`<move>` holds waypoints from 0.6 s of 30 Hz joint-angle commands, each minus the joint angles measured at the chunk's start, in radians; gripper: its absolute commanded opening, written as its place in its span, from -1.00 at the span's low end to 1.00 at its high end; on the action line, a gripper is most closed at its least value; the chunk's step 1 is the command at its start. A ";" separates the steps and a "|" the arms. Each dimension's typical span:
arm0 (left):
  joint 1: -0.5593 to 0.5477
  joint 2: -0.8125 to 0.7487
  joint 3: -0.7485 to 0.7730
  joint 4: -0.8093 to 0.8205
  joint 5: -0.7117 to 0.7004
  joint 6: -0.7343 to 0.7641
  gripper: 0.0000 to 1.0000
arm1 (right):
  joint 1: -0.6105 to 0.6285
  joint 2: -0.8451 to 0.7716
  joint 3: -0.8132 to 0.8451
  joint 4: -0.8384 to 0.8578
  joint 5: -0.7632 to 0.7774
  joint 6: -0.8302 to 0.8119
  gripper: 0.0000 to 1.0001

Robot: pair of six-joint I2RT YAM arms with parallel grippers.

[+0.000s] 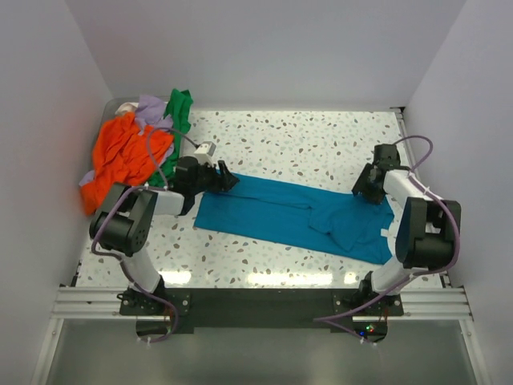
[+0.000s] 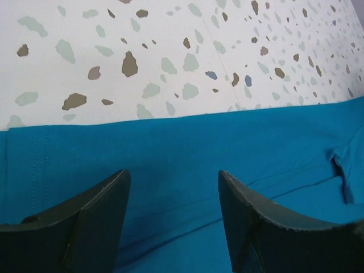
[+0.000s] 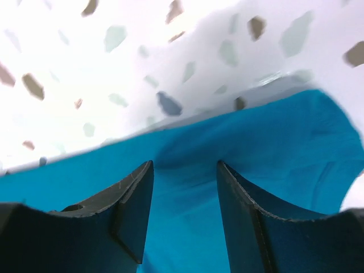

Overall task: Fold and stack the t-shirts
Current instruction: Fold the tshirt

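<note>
One teal t-shirt is lying as a long band across the middle of the speckled table. Its long axis is running left to right and slanting toward the near edge at the right end. The left part is lying flat and smooth, while the right end is spreading wider and bunching into soft folds. Three other shirts are sitting heaped in the far left corner, well apart from it: the orange shirt, the lavender shirt and the green shirt.

The left gripper is reaching over the band's far left corner, its jaws standing well apart just above the cloth and pinching nothing. The right gripper is bending down over the far right edge, its jaws parted about halfway, with cloth below them and nothing clamped.
</note>
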 commanded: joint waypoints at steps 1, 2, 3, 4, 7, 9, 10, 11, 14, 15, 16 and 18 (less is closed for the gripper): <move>0.000 0.066 0.042 0.134 0.061 -0.036 0.36 | -0.049 0.009 0.044 0.032 0.023 -0.012 0.02; 0.001 0.077 0.042 0.141 0.067 -0.039 0.36 | -0.066 0.008 0.049 0.030 0.026 -0.014 0.02; 0.001 0.086 0.042 0.148 0.067 -0.044 0.36 | -0.075 0.006 0.051 0.028 0.038 -0.016 0.02; 0.001 0.096 0.042 0.152 0.069 -0.045 0.36 | -0.086 -0.003 0.052 0.024 0.046 -0.017 0.02; 0.003 0.106 0.043 0.148 0.055 -0.044 0.36 | -0.124 -0.009 0.052 0.031 0.082 -0.017 0.01; 0.007 0.113 0.042 0.142 0.040 -0.042 0.36 | -0.152 0.007 0.052 0.033 0.071 -0.017 -0.05; 0.009 0.117 0.043 0.134 0.037 -0.042 0.36 | -0.156 0.015 0.052 0.039 0.063 -0.016 -0.08; 0.011 0.119 0.042 0.131 0.031 -0.042 0.36 | -0.162 0.027 0.046 0.044 0.060 -0.016 -0.13; 0.014 0.120 0.037 0.119 0.017 -0.036 0.36 | -0.169 0.052 0.051 0.044 0.074 -0.016 -0.17; 0.015 0.119 0.033 0.117 0.017 -0.030 0.36 | -0.169 0.051 0.052 0.035 0.078 -0.016 -0.18; 0.017 0.117 0.033 0.114 0.015 -0.029 0.36 | -0.170 0.050 0.051 0.038 0.082 -0.017 -0.18; 0.020 0.116 0.027 0.112 0.012 -0.022 0.36 | -0.172 0.046 0.043 0.044 0.082 -0.016 -0.19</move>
